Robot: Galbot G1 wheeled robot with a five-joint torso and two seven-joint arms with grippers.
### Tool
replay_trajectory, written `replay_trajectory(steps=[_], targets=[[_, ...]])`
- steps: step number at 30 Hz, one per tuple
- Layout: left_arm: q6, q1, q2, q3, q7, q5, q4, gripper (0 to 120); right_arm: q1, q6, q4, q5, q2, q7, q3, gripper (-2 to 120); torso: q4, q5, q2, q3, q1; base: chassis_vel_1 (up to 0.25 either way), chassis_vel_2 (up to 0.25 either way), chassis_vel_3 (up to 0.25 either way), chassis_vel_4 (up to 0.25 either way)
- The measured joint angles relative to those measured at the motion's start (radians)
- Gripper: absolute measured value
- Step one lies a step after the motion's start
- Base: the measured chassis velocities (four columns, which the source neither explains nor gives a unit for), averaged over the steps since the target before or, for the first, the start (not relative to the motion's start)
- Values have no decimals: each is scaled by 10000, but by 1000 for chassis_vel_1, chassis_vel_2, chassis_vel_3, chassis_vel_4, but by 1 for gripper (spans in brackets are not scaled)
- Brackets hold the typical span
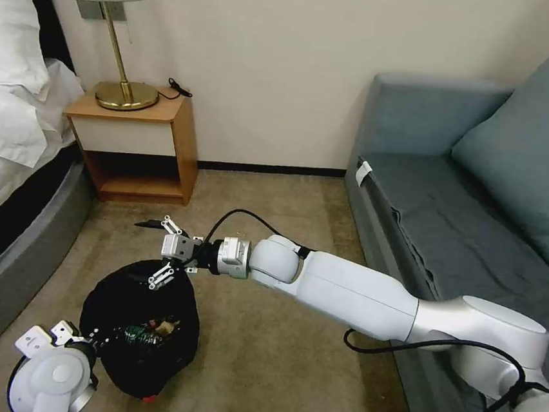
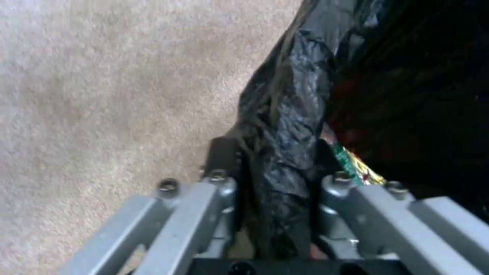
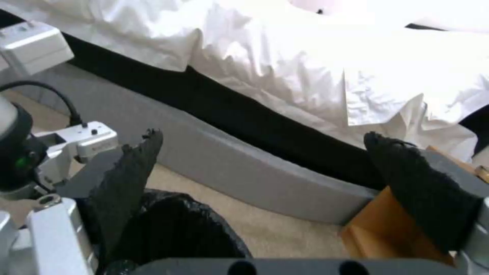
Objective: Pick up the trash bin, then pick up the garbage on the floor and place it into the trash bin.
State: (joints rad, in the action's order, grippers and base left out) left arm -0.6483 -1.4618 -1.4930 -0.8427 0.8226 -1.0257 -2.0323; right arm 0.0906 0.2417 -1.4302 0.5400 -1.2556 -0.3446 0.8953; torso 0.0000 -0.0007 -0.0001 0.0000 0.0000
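Note:
The trash bin [image 1: 138, 348], round, black and lined with a dark bag, sits low on the carpet at the front left. My left gripper [image 1: 77, 337] is opening at its near-left rim; in the left wrist view the left gripper [image 2: 277, 179] straddles the crinkled liner of the trash bin [image 2: 290, 126]. Garbage [image 1: 149, 331] lies inside: a green-labelled piece and a gold-brown one, and a green-yellow piece of garbage [image 2: 357, 166] shows past the rim. My right gripper [image 1: 153, 251] hovers open over the bin's far rim, holding nothing. The right gripper [image 3: 275, 168] has its black pads [image 3: 130, 172] wide apart above the trash bin [image 3: 178, 225].
A wooden nightstand [image 1: 144, 148] with a brass lamp [image 1: 121, 81] stands against the back wall. The bed [image 1: 7, 161] with its grey base runs along the left, and a blue-grey sofa [image 1: 469, 205] along the right. Beige carpet [image 1: 272, 232] lies between them.

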Motion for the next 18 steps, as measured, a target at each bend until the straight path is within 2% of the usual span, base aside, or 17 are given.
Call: replay_trajectory(steps=[3, 4, 6, 9, 10, 14, 15, 18], targets=[[258, -223, -3, 52, -984, 1040, -208, 44, 32, 2, -6, -1, 68, 13, -78, 100, -1, 4, 0, 0, 0, 0, 0, 0, 0], [258, -223, -3, 52, -984, 1040, -208, 44, 32, 2, -6, -1, 68, 13, -78, 100, -1, 4, 0, 0, 0, 0, 0, 0, 0], [524, -372, -2, 68, -1738, 1643, -330, 54, 69, 2, -51, -2, 153, 51, -168, 100, 0, 4, 0, 0, 0, 0, 0, 0, 0], [1404, -696, 24, 29, -3456, 2773, -464, 68, 168, -29, -201, 15, 452, 165, -448, 100, 0, 6, 1, 0, 0, 0, 0, 0, 0], [1404, -696, 24, 29, -3456, 2773, -464, 68, 168, -29, -201, 15, 452, 165, -448, 100, 0, 6, 1, 0, 0, 0, 0, 0, 0], [2695, -1025, 65, -42, -5267, 3925, -540, 84, 380, -193, -511, 67, 988, 508, -833, 100, 0, 8, 0, 0, 0, 0, 0, 0, 0], [2695, -1025, 65, -42, -5267, 3925, -540, 84, 380, -193, -511, 67, 988, 508, -833, 100, 0, 8, 0, 0, 0, 0, 0, 0, 0], [3813, -1238, 95, -129, -6916, 4740, -550, 98, 640, -519, -1058, 137, 1642, 1053, -1498, 100, 1, 9, 0, 0, 0, 0, 0, 0, 0]])
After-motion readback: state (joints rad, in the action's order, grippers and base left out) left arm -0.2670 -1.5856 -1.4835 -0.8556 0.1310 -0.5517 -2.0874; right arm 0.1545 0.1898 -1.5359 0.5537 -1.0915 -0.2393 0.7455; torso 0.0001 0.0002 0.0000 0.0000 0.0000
